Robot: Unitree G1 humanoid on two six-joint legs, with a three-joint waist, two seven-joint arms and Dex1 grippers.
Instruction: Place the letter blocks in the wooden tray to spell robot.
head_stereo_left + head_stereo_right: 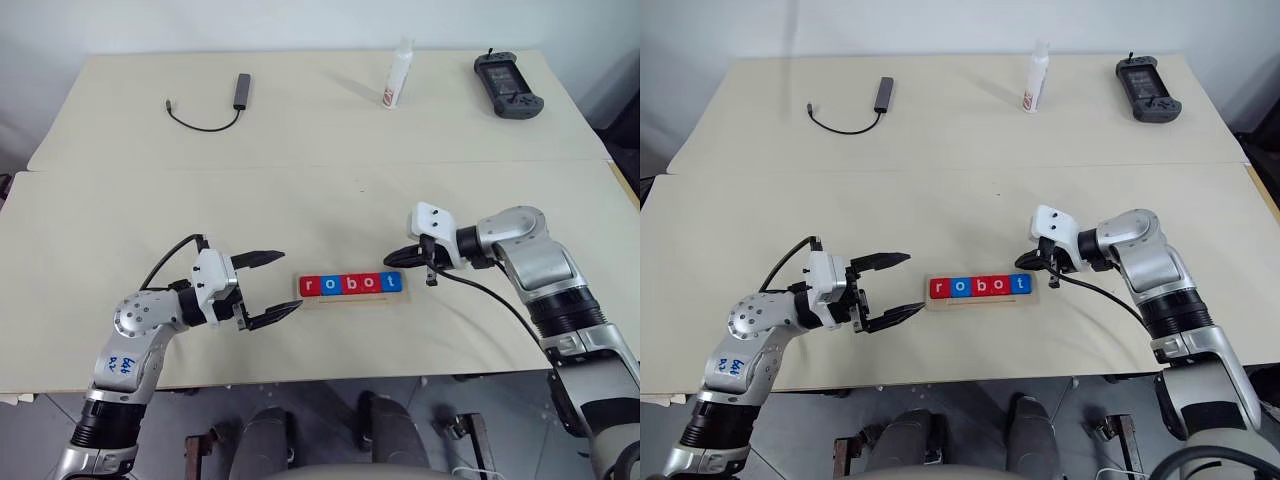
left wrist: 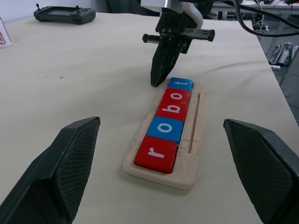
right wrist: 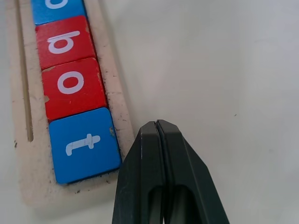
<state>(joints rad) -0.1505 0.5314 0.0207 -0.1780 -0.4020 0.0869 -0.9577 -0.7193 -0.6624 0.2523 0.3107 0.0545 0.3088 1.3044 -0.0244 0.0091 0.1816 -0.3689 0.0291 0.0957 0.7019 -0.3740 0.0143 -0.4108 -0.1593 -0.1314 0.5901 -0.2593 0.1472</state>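
Right claw [image 3: 156,128] closed — empty.

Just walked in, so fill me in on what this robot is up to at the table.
A two-armed robot is spelling a word with letter blocks in a wooden tray. All five blocks sit in the tray and read "robot": red r, blue o, red b, red o, blue t. The right claw is shut and empty, its tip by the tray's rim beside the t. The left claw is open and empty, off the tray's r end.
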